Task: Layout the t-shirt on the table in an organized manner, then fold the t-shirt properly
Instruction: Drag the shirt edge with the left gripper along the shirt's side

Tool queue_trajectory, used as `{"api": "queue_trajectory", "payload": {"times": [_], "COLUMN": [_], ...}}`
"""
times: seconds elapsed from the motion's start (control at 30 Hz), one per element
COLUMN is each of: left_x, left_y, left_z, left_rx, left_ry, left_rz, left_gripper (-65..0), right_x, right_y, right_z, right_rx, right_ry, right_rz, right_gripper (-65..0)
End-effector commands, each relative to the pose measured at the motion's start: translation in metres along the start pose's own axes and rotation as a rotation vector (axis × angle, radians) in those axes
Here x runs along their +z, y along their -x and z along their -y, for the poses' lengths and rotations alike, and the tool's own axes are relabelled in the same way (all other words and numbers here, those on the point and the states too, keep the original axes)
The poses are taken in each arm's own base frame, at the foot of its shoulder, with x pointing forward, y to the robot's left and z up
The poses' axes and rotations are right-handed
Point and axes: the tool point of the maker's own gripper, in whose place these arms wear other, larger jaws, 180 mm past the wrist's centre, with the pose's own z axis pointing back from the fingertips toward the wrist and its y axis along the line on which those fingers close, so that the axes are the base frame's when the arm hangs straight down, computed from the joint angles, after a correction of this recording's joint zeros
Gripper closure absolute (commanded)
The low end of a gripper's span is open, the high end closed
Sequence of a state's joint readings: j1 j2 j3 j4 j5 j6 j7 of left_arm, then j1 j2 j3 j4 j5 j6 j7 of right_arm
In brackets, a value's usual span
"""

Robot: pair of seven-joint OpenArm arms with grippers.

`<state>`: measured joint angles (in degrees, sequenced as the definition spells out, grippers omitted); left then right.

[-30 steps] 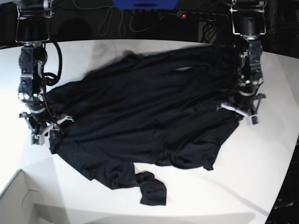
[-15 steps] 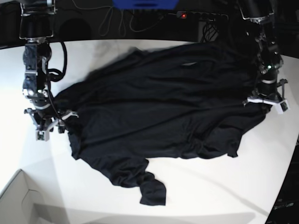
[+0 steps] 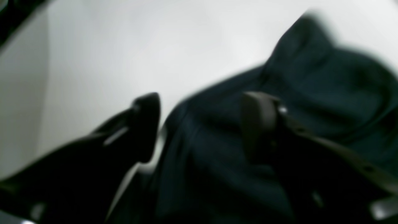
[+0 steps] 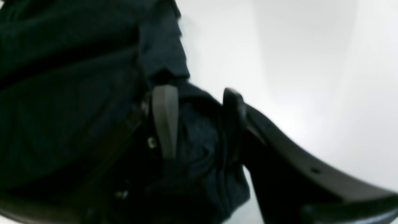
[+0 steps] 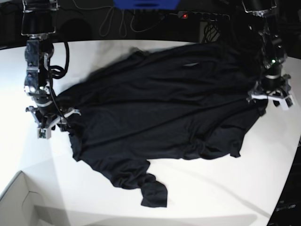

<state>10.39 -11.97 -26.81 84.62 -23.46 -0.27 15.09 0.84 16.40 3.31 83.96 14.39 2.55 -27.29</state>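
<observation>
Black t-shirt [image 5: 160,117] spread rumpled across white counter [image 5: 235,188]. Left gripper [image 3: 202,124] open, jaws parted over cloth edge (blurred view). Right gripper [image 4: 196,121] part open over a bunched fold at opposite edge.

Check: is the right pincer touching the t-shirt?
Not touching. The right wrist view shows the right pincer with t-shirt fabric below its parted fingers, against neither.

Box corner: pale cardboard box [image 5: 19,202], bottom-left of the base view.
Back edge: blue object [image 5: 146,4] (cropped), power strip [image 5: 202,15] showing a red light, loose cables [image 5: 117,21].
</observation>
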Motion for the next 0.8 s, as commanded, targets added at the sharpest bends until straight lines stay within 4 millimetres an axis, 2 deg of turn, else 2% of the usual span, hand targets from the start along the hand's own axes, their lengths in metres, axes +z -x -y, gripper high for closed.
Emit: {"api": "queue_trajectory", "payload": {"times": [0.0, 0.07, 0.1, 0.13, 0.2, 0.27, 0.4, 0.5, 0.63, 0.77], "left_x": [-0.002, -0.01, -0.019, -0.028, -0.046, -0.068, -0.099, -0.115, -0.136, -0.146], "left_y": [-0.026, -0.037, -0.047, -0.048, -0.045, -0.04, -0.035, -0.035, -0.024, -0.015], "left_z": [-0.003, 0.002, 0.007, 0.01, 0.021, 0.035, 0.068, 0.082, 0.093, 0.109], "left_rx": [-0.004, 0.012, 0.023, 0.035, 0.058, 0.069, 0.073, 0.079, 0.092, 0.058], "left_ry": [-0.005, -0.001, 0.003, 0.001, 0.012, 0.031, 0.072, 0.083, 0.076, 0.096], "left_rz": [0.076, 0.099, 0.117, 0.115, 0.091, 0.055, 0.001, -0.03, -0.102, -0.155], "left_gripper": [-44.1, -47.5, -48.7, -49.2, -49.4, -49.4, -49.5, -49.5, -49.5, -49.1], "right_x": [0.002, 0.006, 0.008, 0.01, 0.013, 0.017, 0.021, 0.023, 0.024, 0.027], "right_y": [-0.023, -0.022, -0.019, -0.021, -0.025, -0.022, -0.018, -0.013, -0.008, 0.002], "right_z": [0.006, 0.005, 0.004, 0.002, -0.001, -0.002, -0.004, 0.0, 0.001, 0.001], "right_rx": [0.003, 0.007, 0.009, 0.01, 0.012, 0.017, 0.021, 0.023, 0.024, 0.026], "right_ry": [0.012, 0.009, 0.007, 0.003, -0.002, -0.006, -0.01, -0.003, -0.001, -0.002], "right_rz": [0.066, 0.068, 0.065, 0.073, 0.088, 0.087, 0.082, 0.072, 0.062, 0.042], "right_gripper": [-25.1, -25.2, -25.2, -25.2, -25.2, -25.2, -25.2, -25.2, -25.2, -25.1]}}
